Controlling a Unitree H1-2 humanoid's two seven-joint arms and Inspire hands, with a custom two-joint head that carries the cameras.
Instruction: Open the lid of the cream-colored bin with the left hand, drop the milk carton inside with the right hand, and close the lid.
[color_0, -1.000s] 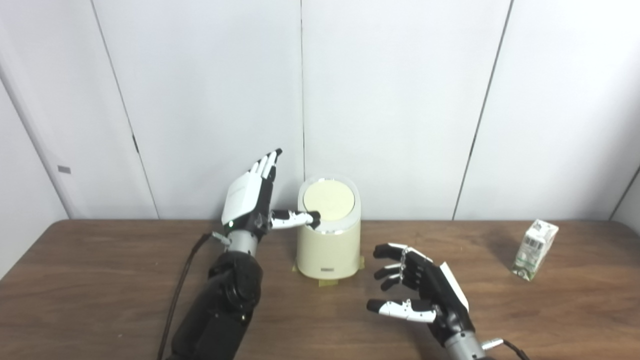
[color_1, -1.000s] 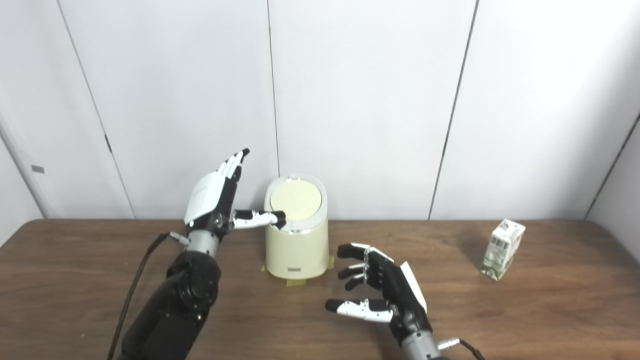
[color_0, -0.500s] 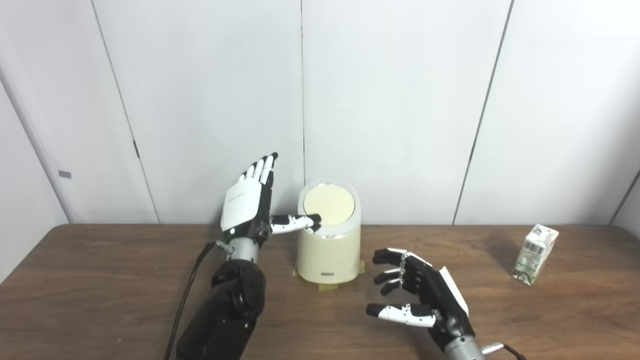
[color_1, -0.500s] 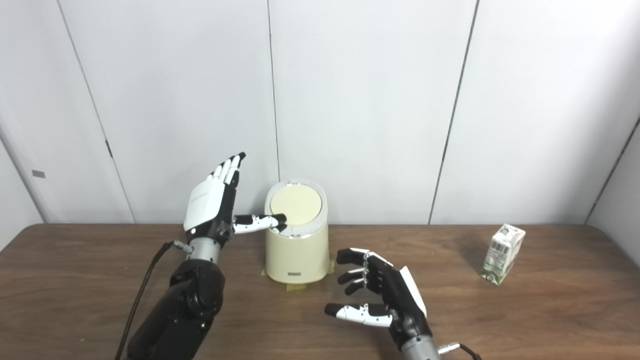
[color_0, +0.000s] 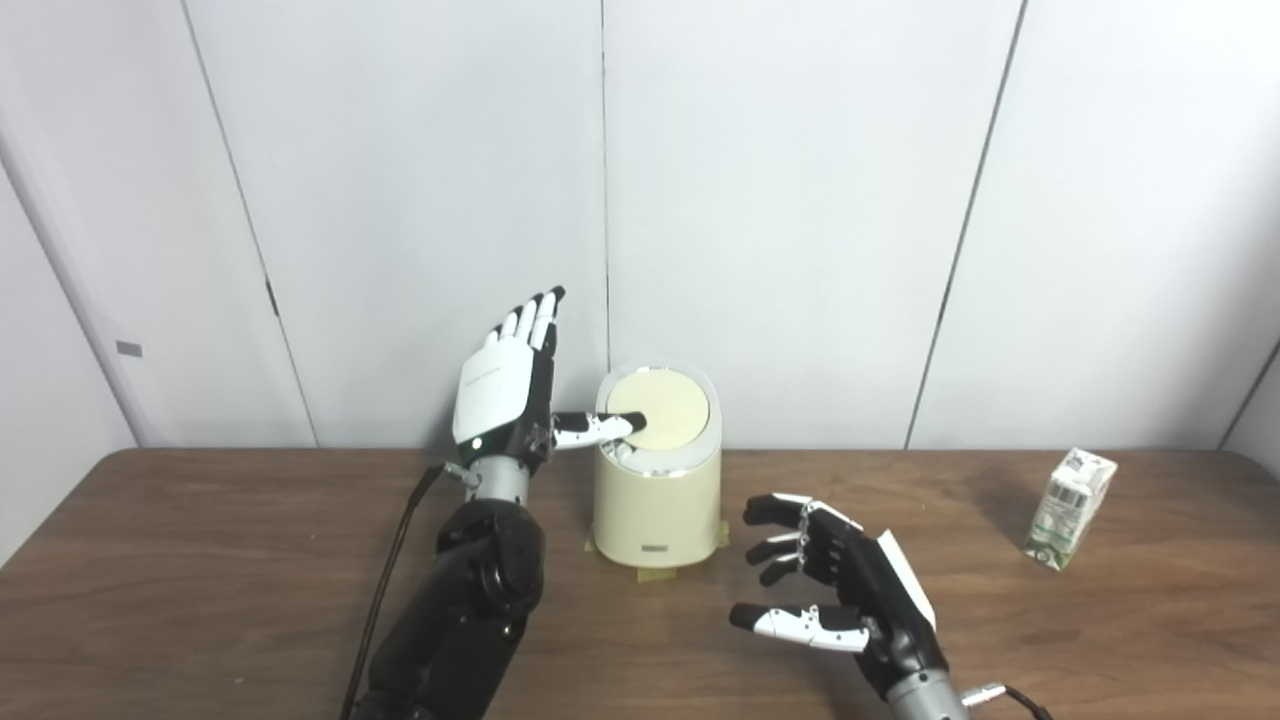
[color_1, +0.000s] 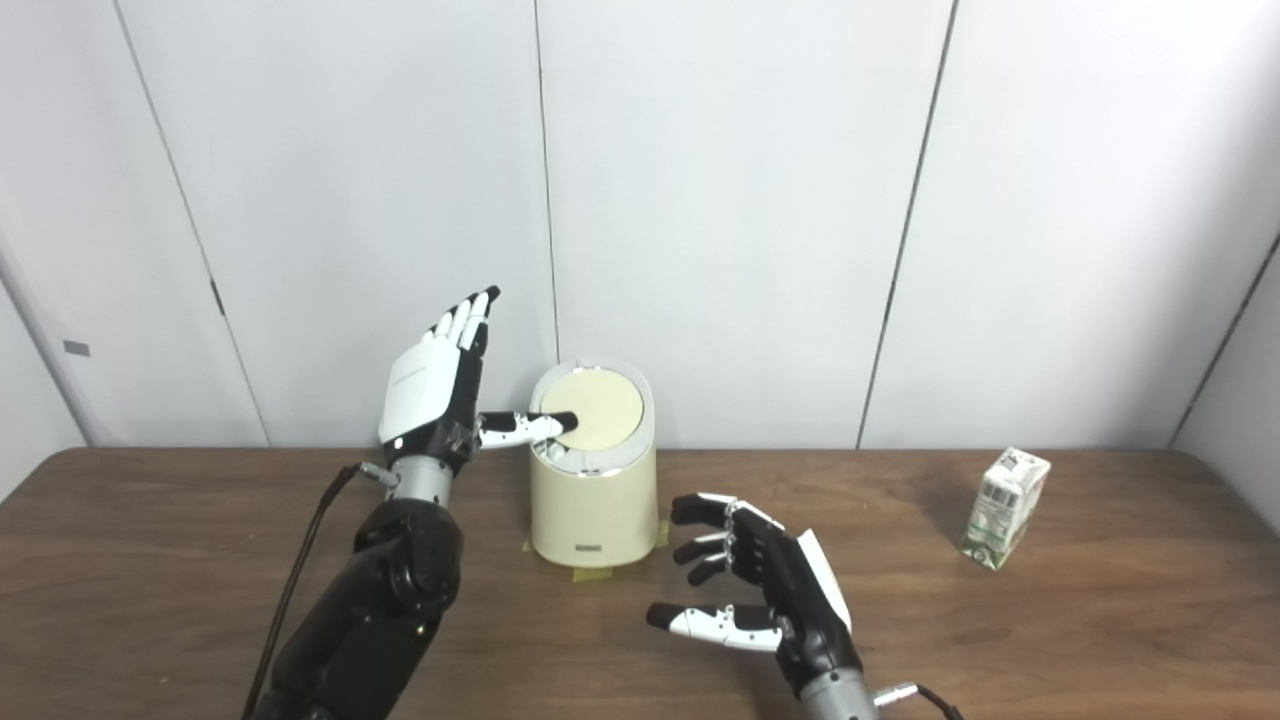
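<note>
The cream-colored bin (color_0: 656, 500) stands at the back middle of the table, its round lid (color_0: 662, 413) down. My left hand (color_0: 505, 385) is raised just left of the bin, open, fingers pointing up, thumb lying across the lid's left edge. My right hand (color_0: 842, 585) hovers open in front and to the right of the bin, fingers spread and curled, holding nothing. The milk carton (color_0: 1069, 506) stands tilted at the far right of the table, well away from both hands.
The bin sits on yellow tape (color_0: 650, 571) stuck to the brown wooden table (color_0: 200, 560). White wall panels (color_0: 800, 200) rise right behind the bin. A black cable (color_0: 385, 590) runs along my left arm.
My left hand has risen a little and moved right, so its thumb now reaches further over the lid. The right hand has barely shifted. The camera tilted up slightly at first.
</note>
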